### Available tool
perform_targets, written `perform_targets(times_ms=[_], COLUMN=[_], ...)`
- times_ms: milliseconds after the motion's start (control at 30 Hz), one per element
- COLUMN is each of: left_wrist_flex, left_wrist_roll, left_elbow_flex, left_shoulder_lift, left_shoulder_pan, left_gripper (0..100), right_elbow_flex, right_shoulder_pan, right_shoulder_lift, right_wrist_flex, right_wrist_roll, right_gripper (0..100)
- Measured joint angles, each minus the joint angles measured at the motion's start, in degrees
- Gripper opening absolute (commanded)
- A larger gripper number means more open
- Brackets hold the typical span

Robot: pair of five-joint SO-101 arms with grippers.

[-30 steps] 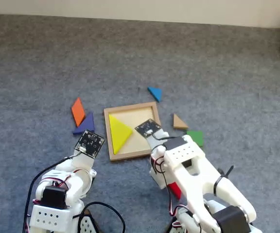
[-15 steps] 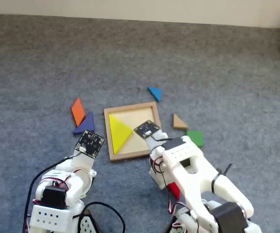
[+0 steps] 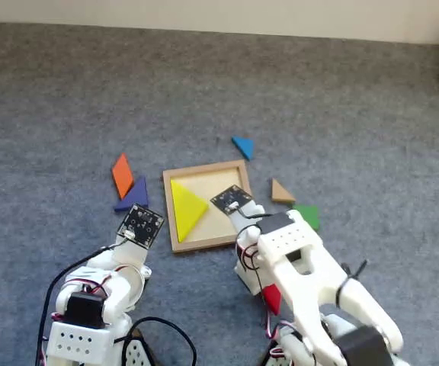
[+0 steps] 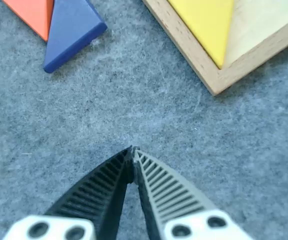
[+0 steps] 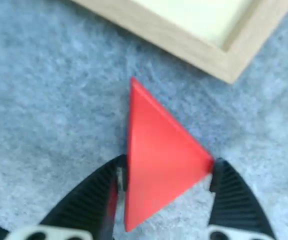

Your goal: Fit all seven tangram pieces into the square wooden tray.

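Red triangle (image 5: 159,155) in right gripper's (image 5: 167,169) grip, just beside tray (image 5: 184,42) corner

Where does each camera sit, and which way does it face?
High view: fixed above, looking down on the tray; both arms show.
Left wrist view: on that arm, facing the carpet; shut left gripper shows.
Right wrist view: on that arm, facing down; right gripper holds the red triangle.
Shared: left wrist and high views both show the yellow triangle.

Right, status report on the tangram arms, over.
Left gripper shut, over bare carpet. Right gripper around red triangle, grip unconfirmed. Tray holds yellow triangle. Bare carpet between red triangle and tray.
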Motion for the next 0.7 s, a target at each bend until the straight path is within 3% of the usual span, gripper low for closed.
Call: perform_targets(times_ms=[400,567,700], left_wrist_flex=[0.0,0.0,0.0], left_wrist_roll=[0.0,0.0,0.0], left_elbow_flex=[0.0,0.0,0.0], left_shoulder_lift=[0.0,0.0,0.0], left_shoulder_pan=[0.0,0.0,0.0], left_gripper=[1,1,1], right_elbow_flex=[0.2,0.2,0.2], right_shoulder_pan=[-0.3,-0.3,-0.3], right_shoulder_lift=[-7.0,-7.0,-7.0], right_wrist_flex=[4.1,4.3,4.3], right_wrist_roll=[6.5,4.7,2.5], right_gripper=[19.3,32.6,32.7])
